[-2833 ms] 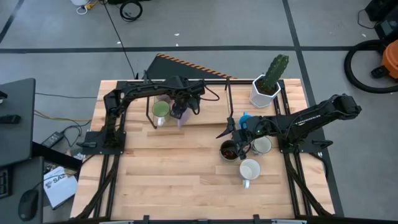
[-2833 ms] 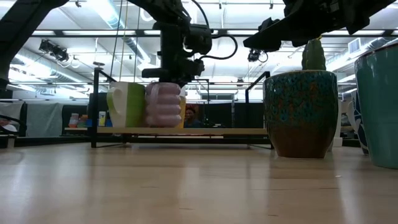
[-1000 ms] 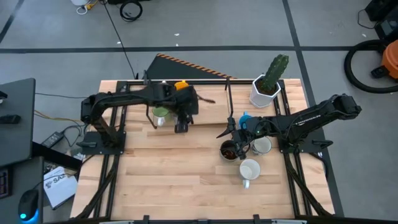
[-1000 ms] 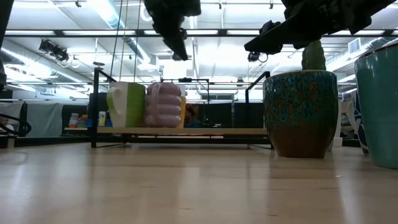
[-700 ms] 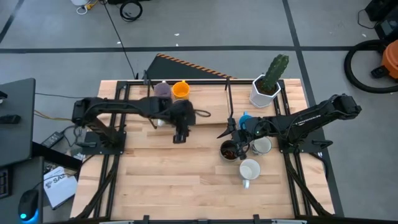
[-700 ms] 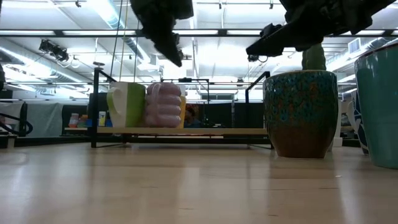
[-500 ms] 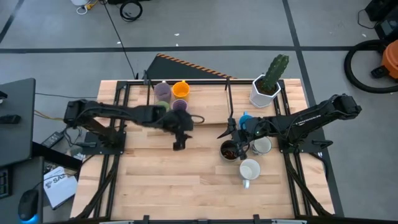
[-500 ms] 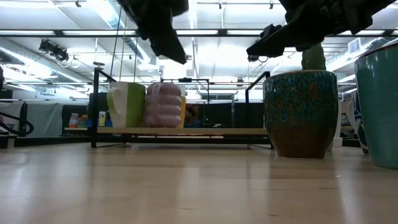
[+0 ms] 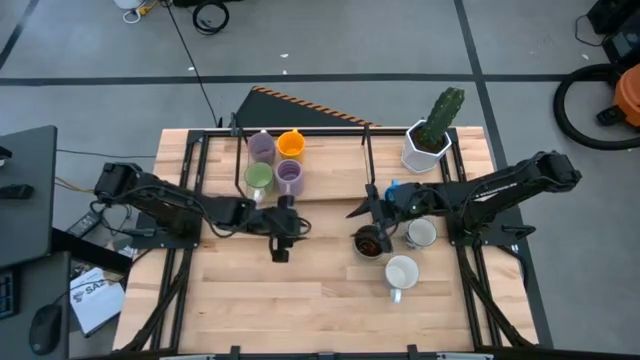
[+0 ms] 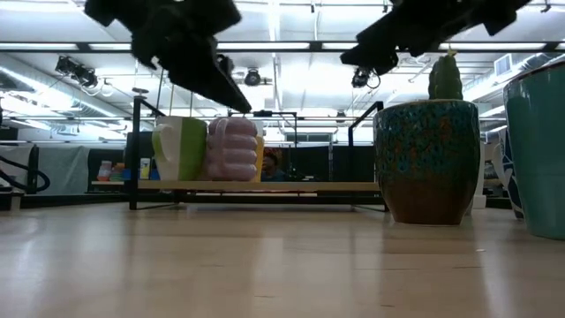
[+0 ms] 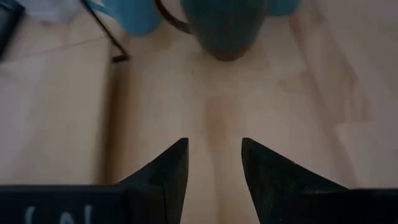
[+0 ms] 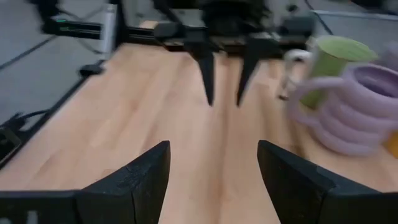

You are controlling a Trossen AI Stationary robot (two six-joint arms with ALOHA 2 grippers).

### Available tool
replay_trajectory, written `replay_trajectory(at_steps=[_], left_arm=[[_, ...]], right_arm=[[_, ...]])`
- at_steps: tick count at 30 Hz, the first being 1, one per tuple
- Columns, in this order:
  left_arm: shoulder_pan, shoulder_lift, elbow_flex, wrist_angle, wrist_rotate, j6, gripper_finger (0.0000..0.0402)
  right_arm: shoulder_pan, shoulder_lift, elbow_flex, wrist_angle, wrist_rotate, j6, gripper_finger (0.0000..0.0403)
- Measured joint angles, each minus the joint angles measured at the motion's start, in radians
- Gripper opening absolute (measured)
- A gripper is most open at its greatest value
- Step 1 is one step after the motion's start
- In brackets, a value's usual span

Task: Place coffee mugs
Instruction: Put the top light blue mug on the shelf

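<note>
meanwhile, 4 mugs (image 9: 275, 163) grouped on rack (image 9: 215, 140).

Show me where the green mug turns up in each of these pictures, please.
High view: green mug, left of centre on the table's far half.
Low view: at left, on the low rack.
Left wrist view: not in it.
Right wrist view: upper right.
Shared landmark: the ribbed purple mug right beside it in all three views.
</note>
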Motion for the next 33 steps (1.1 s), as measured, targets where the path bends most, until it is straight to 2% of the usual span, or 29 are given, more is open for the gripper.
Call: replay_trajectory(at_steps=[3, 5, 8, 15, 20, 26, 33], left_arm=[[-0.001, -0.056, -0.061, 0.081, -0.018, 0.051, 0.0155], [-0.001, -0.116, -0.121, 0.092, -0.033, 0.048, 0.0155], [0.0, -0.215, -0.22, 0.193, -0.079, 0.04, 0.0155], [0.007, -0.352, -0.369, 0.406, -0.151, 0.036, 0.0155], [0.012, -0.372, -0.421, 0.505, -0.228, 0.086, 0.0155], [0.004, -0.391, -0.464, 0.581, -0.235, 0.14, 0.0155], [0.006, -0.396, -0.474, 0.512, -0.235, 0.073, 0.0155]], right_arm=[[-0.017, 0.001, 0.06, -0.13, 0.034, 0.035, 0.0242], [-0.021, 0.001, 0.1, -0.217, 0.053, 0.052, 0.0239], [-0.019, 0.003, 0.15, -0.355, 0.112, 0.069, 0.0236], [-0.001, 0.009, 0.209, -0.479, 0.171, 0.116, 0.0236], [0.012, 0.025, 0.267, -0.604, 0.218, 0.195, 0.0236], [0.022, 0.047, 0.357, -0.778, 0.275, 0.274, 0.0236], [0.003, 0.057, 0.461, -0.99, 0.32, 0.351, 0.0236]])
